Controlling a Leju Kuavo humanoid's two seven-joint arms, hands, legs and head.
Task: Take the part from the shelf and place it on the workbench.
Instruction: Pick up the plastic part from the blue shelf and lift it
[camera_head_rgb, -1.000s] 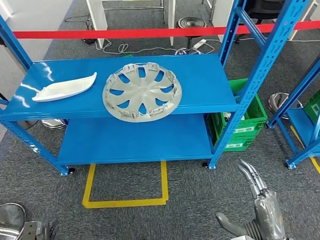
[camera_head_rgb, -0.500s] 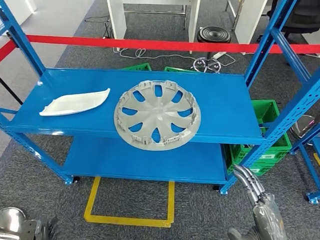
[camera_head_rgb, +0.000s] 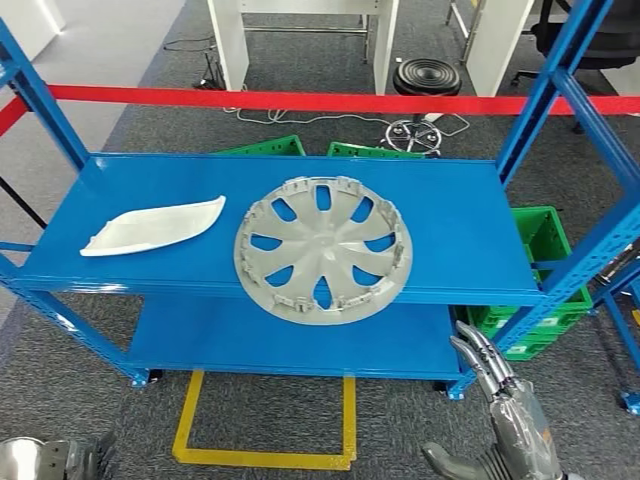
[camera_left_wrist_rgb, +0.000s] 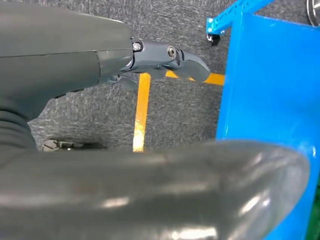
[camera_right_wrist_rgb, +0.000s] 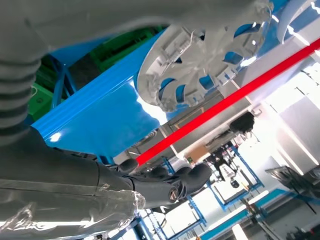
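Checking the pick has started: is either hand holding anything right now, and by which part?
Nothing is held. The right hand is low with fingers apart; the round grey plastic wheel cover lies untouched on the blue metal shelf.

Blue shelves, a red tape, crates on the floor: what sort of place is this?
Probably a workshop or test hall for car parts. A wheel cover and a white trim piece lie on a metal shelf, with green crates and yellow floor marking nearby.
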